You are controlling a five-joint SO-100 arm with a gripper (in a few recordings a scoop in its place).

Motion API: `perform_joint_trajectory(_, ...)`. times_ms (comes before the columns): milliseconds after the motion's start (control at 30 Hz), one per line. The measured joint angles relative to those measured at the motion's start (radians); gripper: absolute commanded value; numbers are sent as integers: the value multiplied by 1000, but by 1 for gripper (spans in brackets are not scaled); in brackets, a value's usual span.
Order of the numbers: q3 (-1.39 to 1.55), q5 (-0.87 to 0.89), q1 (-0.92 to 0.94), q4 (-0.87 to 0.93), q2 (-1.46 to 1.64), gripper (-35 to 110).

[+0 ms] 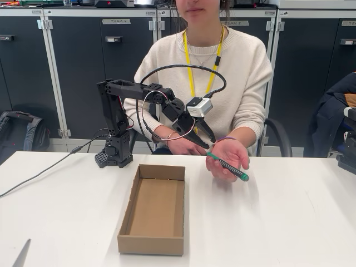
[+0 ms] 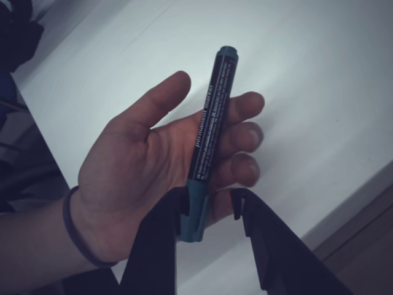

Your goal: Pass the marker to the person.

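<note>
Now the marker (image 2: 212, 123) lies across the person's hand (image 2: 166, 172), just ahead of the claw (image 2: 212, 209). Its jaws stand partly open, gripping nothing.

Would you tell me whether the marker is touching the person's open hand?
Touching: the wrist view shows the marker lying across the palm and fingers of the person's hand.

Frontal fixed view across the table (image 1: 289, 222); close downward wrist view, sharing the person's hand (image 1: 227, 157).
</note>
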Motion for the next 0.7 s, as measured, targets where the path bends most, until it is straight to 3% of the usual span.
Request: perform_joint_trajectory(700, 0, 0, 23, 9, 0, 14)
